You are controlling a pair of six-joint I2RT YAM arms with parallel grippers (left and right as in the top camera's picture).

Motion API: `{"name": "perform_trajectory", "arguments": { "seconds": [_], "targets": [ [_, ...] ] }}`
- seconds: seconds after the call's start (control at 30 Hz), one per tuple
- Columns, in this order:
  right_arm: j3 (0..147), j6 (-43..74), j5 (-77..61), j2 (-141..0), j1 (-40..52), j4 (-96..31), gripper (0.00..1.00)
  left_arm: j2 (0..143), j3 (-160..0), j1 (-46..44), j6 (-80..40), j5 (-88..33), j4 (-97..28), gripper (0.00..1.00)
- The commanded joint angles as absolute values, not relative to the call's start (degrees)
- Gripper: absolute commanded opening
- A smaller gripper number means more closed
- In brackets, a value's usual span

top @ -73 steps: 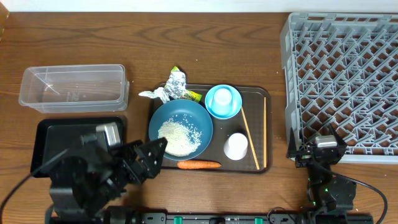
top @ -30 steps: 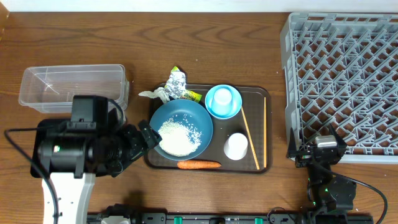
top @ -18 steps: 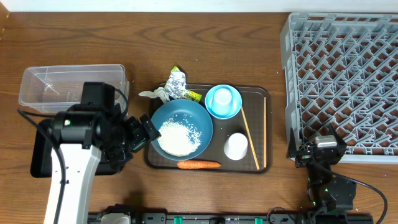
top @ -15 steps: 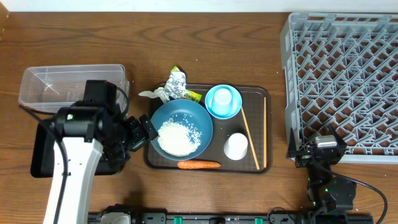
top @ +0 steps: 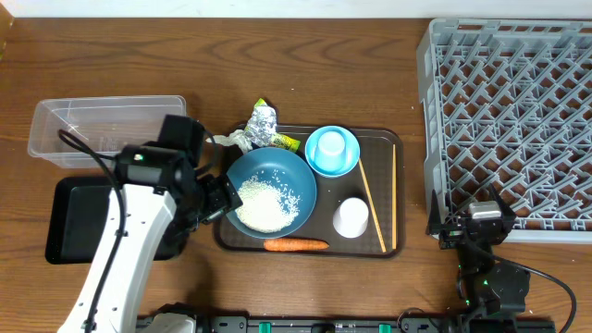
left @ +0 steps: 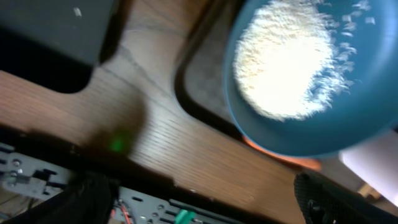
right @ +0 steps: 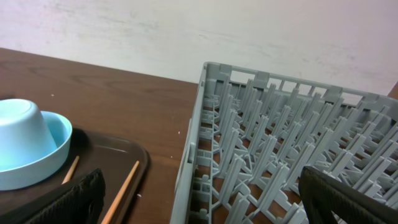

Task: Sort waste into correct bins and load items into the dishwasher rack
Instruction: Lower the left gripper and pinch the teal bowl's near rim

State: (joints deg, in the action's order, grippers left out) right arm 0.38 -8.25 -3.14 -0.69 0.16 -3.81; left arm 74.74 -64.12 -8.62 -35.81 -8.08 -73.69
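Note:
The large dark blue bowl [top: 269, 190] holds a heap of white rice [top: 264, 203] on the brown serving tray [top: 393, 143]. My left gripper [top: 215, 196] hovers open at the bowl's left rim; its wrist view shows the bowl [left: 348, 124] and rice [left: 286, 62] from above. An orange carrot [top: 296, 245] lies in front of the bowl. Foil [top: 262, 125], a yellow-green wrapper [top: 282, 141] and white paper [top: 225, 140] lie behind it. A pale blue cup [top: 331, 148] sits upturned in the small bowl [top: 316, 165]. A whitish cup [top: 351, 217] and chopsticks [top: 372, 208] are to the right. My right gripper [top: 472, 222] stands open at the grey rack [top: 509, 120].
The clear tub [top: 106, 129] stands at the back left, and the black tray [top: 79, 222] lies in front of it, partly under my left arm. The rack's near wall [right: 199, 155] is close to my right gripper [right: 205, 205].
My left gripper has turned and come down at the blue bowl's left rim. The right arm has not moved.

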Motion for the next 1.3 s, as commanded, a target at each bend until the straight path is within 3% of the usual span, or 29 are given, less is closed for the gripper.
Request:
{"name": "perform_trajectory", "arguments": {
  "seconds": [0.0,0.73,1.27],
  "targets": [
    [0.32,-9.08,-3.01,-0.27,-0.36,-4.08,0.99,74.87,-60.03,-10.35,-39.4,-3.38,-71.33,0.98],
    [0.32,-9.08,-3.01,-0.27,-0.36,-4.08,0.99,74.98,-46.61,-12.25,-42.13,-6.83,-52.51,0.98],
    [0.32,-9.08,-3.01,-0.27,-0.36,-4.08,0.99,78.61,-44.4,-15.46,-42.59,-8.38,-47.22,0.98]
  ]
}}
